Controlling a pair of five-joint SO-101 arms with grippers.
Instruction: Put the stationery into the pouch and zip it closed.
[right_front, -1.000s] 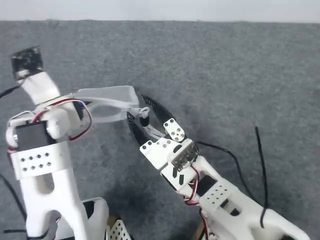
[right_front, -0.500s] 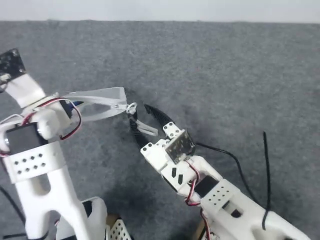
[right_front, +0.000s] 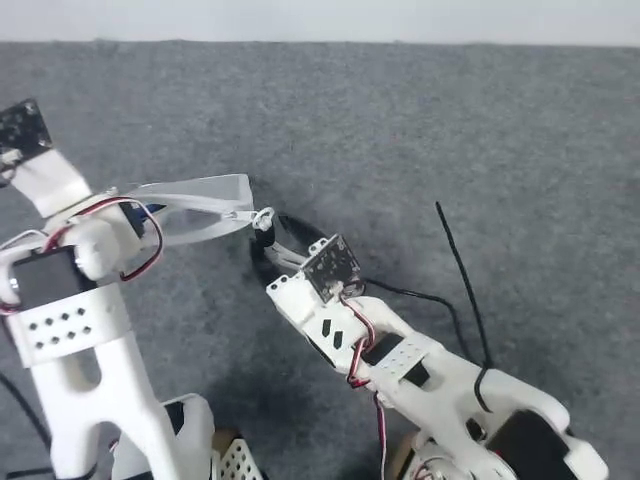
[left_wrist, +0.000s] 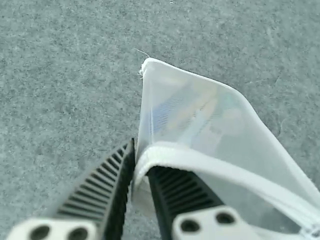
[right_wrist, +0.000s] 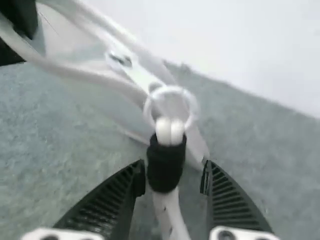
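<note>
A translucent white pouch (right_front: 205, 205) hangs off the grey mat, held at one end by my left gripper (left_wrist: 140, 162), which is shut on its zip edge. Stationery shows dimly through the pouch wall (left_wrist: 185, 115). At the pouch's other end the zipper pull (right_front: 262, 219) sticks out: a ring with a black bead (right_wrist: 165, 160) on a white cord. My right gripper (right_wrist: 174, 172) stands open around that bead, one finger touching it and the other a little apart. From above, the right gripper (right_front: 272, 242) sits just below the pull.
Grey carpet-like mat (right_front: 450, 130) covers the whole table, with free room at the back and right. A thin black cable (right_front: 462, 280) arcs up from the right arm. Both white arm bases stand at the near edge.
The left arm shifted the pouch a bit left. The right gripper stayed open and came down to the zipper pull.
</note>
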